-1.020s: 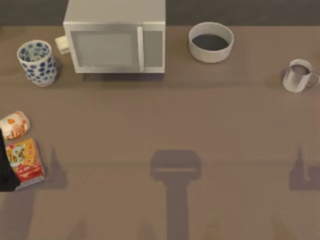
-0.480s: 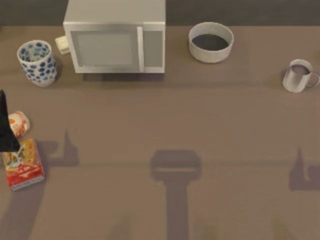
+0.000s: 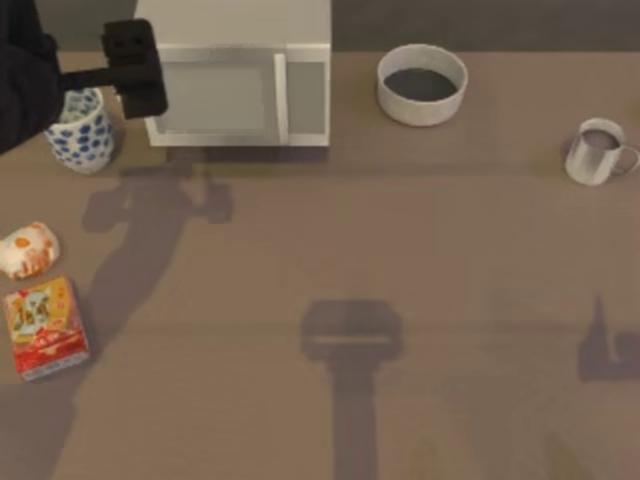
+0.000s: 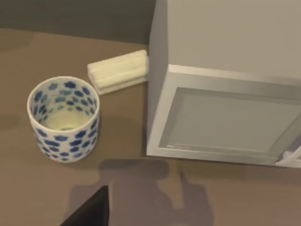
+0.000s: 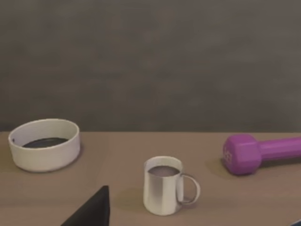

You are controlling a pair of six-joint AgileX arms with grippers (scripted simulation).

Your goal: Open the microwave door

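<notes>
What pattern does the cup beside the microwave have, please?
The cup is white with blue flower-like dots, inside and out; the left wrist view shows it best.

the left gripper (image 3: 135, 68) is held over the microwave's (image 3: 232, 72) nine o'clock edge, above the shut door (image 3: 212, 97); a cup (image 3: 78, 132) is seen alongside.

Left arm reaches across the table's far-left corner — its left gripper (image 3: 135, 70) raised high; right arm out of sight.

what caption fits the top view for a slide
Left hand above the closed microwave's left front corner, beside the blue-dotted cup; right arm out of view.
</notes>
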